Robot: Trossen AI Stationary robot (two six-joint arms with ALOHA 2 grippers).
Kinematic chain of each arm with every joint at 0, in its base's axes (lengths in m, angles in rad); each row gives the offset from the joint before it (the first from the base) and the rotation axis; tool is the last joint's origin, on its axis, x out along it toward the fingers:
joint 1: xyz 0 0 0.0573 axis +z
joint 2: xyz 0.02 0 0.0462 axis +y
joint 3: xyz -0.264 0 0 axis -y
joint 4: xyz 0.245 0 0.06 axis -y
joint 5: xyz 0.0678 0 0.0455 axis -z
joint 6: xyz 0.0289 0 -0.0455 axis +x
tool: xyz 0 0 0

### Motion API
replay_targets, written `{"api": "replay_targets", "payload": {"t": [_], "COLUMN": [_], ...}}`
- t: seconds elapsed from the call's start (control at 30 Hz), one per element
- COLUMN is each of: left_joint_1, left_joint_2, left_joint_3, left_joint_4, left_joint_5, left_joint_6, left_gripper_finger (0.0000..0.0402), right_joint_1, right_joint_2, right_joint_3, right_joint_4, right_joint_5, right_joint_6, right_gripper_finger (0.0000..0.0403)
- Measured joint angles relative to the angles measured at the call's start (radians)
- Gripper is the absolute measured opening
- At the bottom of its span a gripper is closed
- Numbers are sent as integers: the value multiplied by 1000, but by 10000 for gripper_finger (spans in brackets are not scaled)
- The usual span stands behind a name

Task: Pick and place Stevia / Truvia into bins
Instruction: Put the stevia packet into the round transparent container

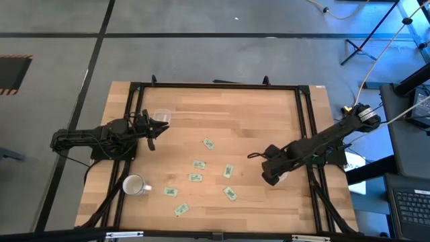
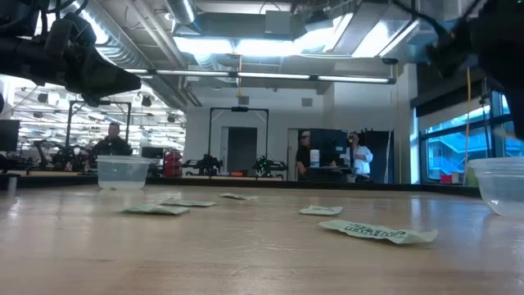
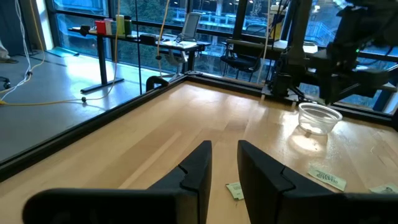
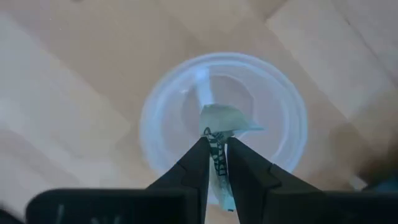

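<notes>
Wood table [image 1: 255, 121]: right tool [image 4: 214, 149] pinches sachet [image 4: 225, 121] directly above clear bin [image 4: 165, 106].

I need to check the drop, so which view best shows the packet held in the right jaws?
The right wrist view: the packet hangs pinched in the right gripper directly over the clear bin. The high view hides it under the arm; the low view shows only that bin's edge; the left wrist view shows the arm, no packet.

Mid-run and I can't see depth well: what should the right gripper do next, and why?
Probably open the right gripper: it pinches a sachet directly over the clear bin, so letting go should drop it inside. The left gripper waits by the other bin.
</notes>
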Motion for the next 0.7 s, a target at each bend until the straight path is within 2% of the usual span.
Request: {"api": "replay_targets", "payload": {"t": [0.53, 0.7], "left_joint_1": [0, 0], "left_joint_2": [0, 0], "left_joint_3": [0, 0], "left_joint_4": [0, 0], "left_joint_5": [0, 0], "left_joint_6": [0, 0], "left_gripper_finger": [72, 72], "right_joint_1": [4, 4], "right_joint_2": [43, 43], "right_joint_3": [-114, -129], "right_joint_4": [170, 177], "right_joint_5": [0, -7], "right_joint_6": [27, 27], "right_gripper_finger": [60, 78]}}
